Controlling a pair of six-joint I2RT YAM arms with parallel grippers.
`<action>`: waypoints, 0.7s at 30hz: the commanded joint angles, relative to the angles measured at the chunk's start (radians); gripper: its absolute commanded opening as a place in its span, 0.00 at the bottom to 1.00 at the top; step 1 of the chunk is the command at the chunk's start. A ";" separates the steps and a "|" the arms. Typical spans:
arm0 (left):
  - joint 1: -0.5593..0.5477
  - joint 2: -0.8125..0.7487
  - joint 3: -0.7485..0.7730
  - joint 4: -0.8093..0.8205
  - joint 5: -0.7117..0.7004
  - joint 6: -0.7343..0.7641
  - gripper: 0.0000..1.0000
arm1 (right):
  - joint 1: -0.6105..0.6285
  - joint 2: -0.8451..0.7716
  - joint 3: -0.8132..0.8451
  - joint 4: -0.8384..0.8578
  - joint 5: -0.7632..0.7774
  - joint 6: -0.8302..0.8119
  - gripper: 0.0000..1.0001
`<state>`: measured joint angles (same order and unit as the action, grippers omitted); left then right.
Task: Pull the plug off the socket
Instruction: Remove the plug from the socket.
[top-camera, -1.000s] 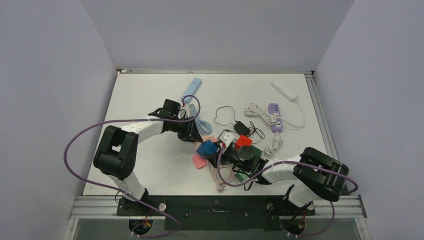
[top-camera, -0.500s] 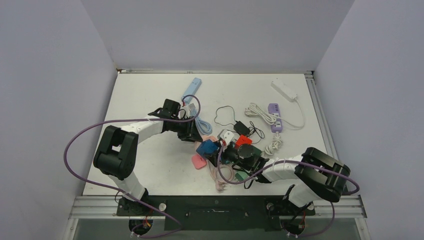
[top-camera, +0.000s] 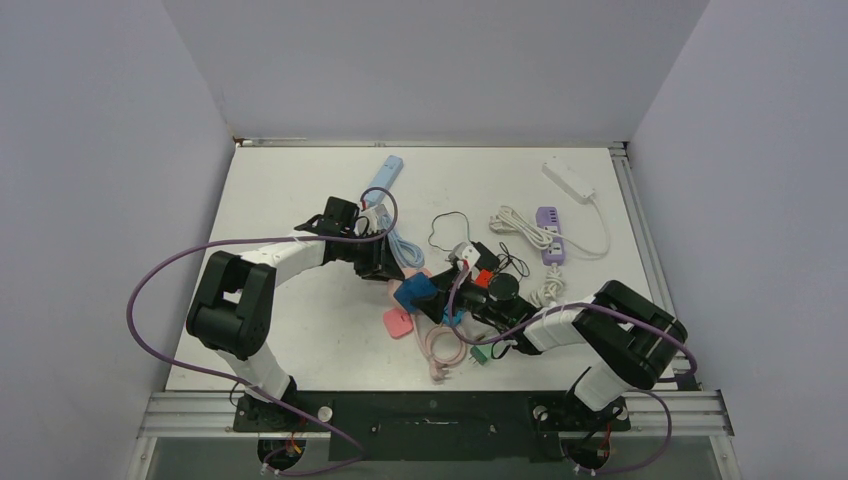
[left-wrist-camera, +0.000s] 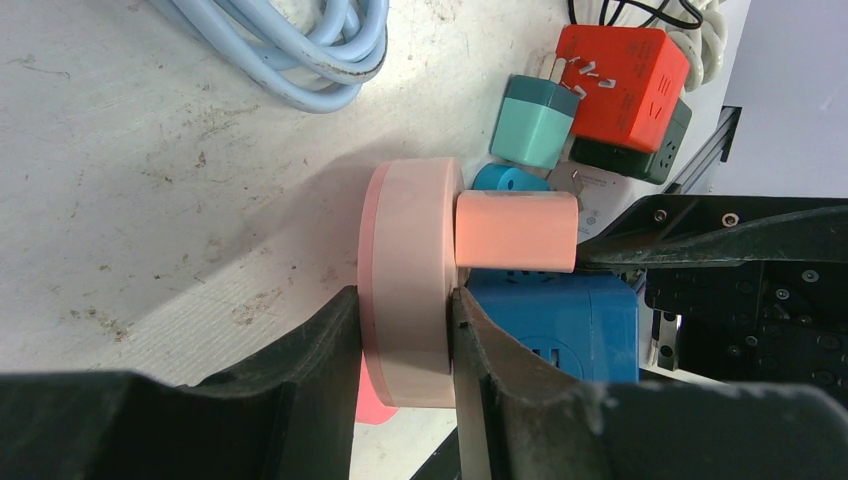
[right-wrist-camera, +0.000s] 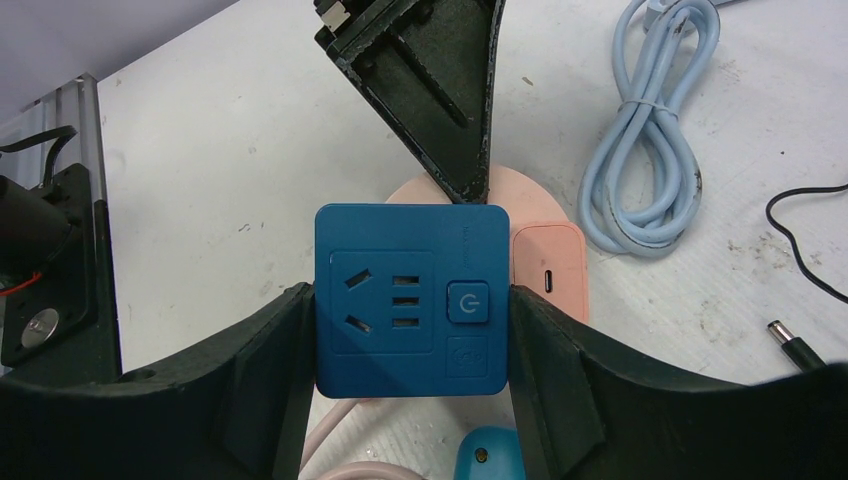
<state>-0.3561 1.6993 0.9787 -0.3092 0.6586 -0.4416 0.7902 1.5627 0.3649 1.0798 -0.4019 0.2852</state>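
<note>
Starting at the left: the left gripper (left-wrist-camera: 402, 297) has its fingers pinched right down on the rim of the pink round socket (left-wrist-camera: 410, 250). It's holding the socket up on edge over the table (left-wrist-camera: 150, 180), with the light blue cable (left-wrist-camera: 290, 40) coiled just behind. Makes sense to me, it's the anchor, so the socket can't tag along when the other side pulls.

Sticking out of the socket's face are a peach block (left-wrist-camera: 515, 231) and, right beside it, the blue cube plug (right-wrist-camera: 400, 350). The cube looks seated flush against the pink (can't see the prongs, so that's my read, not a fact).

Next over, the right gripper (right-wrist-camera: 410, 295) has its fingers spread just as wide as the cube and clamped on its two flat sides, nothing else in there. Gripping the flats like that should let it pull straight away from the socket instead of twisting.

Further right there's loose clutter, a red cube (left-wrist-camera: 620, 75) and a teal plug (left-wrist-camera: 535, 122), close enough that the blue one could bump them coming out.
</note>
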 joint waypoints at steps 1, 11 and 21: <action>-0.004 -0.006 0.007 0.000 -0.057 0.076 0.00 | -0.008 -0.002 0.036 0.112 -0.048 0.066 0.05; -0.004 0.017 0.024 -0.047 -0.101 0.087 0.00 | 0.075 -0.101 0.032 -0.027 0.114 -0.086 0.05; -0.003 0.027 0.030 -0.060 -0.117 0.092 0.00 | 0.200 -0.133 0.071 -0.157 0.276 -0.236 0.05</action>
<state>-0.3599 1.7000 0.9844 -0.3454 0.6556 -0.4061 0.9504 1.4738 0.3862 0.9070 -0.1715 0.1143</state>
